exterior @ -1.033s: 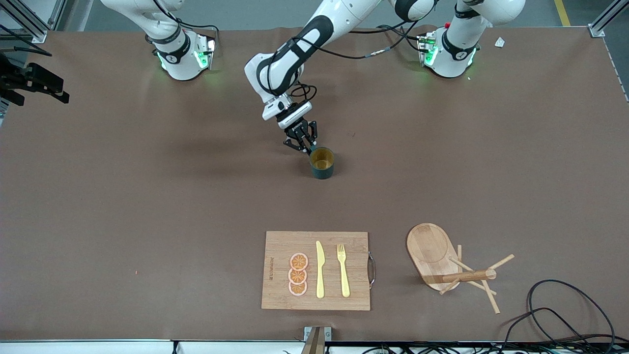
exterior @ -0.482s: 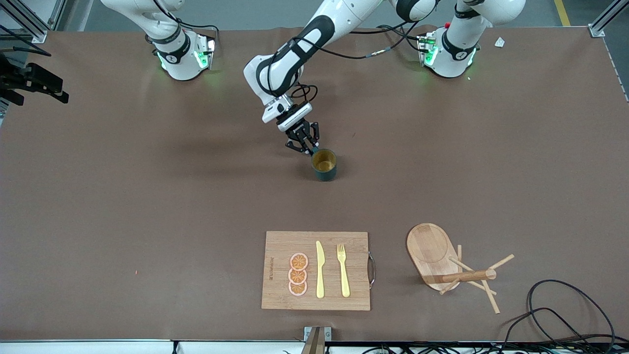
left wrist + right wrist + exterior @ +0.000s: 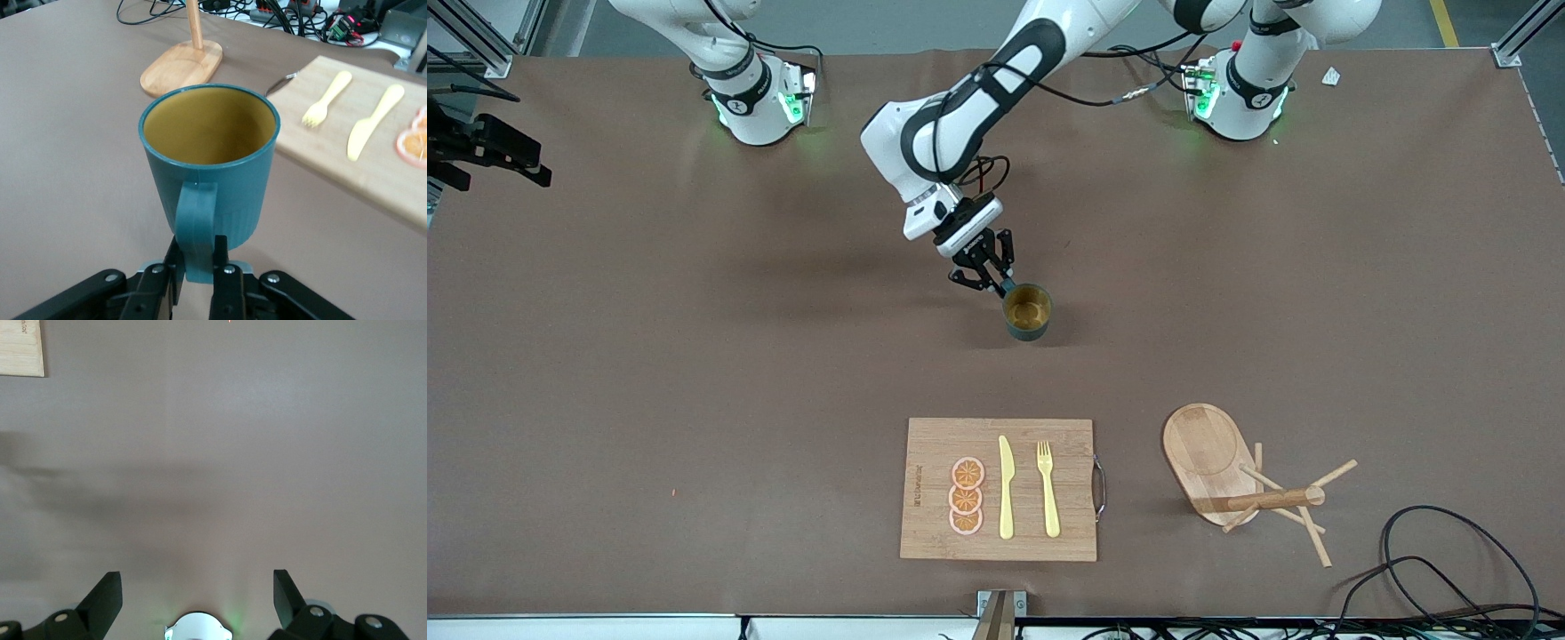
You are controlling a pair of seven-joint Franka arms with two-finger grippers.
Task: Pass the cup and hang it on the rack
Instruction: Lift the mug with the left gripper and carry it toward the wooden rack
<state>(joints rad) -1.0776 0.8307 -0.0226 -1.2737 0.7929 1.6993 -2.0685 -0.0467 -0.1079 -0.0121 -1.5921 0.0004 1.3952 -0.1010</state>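
The dark teal cup (image 3: 1027,311), yellowish-brown inside, is held in the air near the table's middle. My left gripper (image 3: 996,283) reaches across from its base and is shut on the cup's handle. In the left wrist view the gripper (image 3: 197,267) has both fingers clamped on the handle of the cup (image 3: 210,153). The cup is clear of the table. The wooden rack (image 3: 1209,458) stands nearer the front camera, toward the left arm's end, and its base also shows in the left wrist view (image 3: 181,65). My right gripper (image 3: 197,575) is open and empty, high over bare table.
A bamboo cutting board (image 3: 934,444) lies near the table's front edge, beside the rack, with orange slices (image 3: 966,496), a yellow knife (image 3: 1006,489) and a fork (image 3: 1048,489). Black cables (image 3: 1449,569) lie at the front corner by the rack.
My left gripper has moved with the cup a short way toward the front camera and toward the left arm's end. The rack and the board have not moved.
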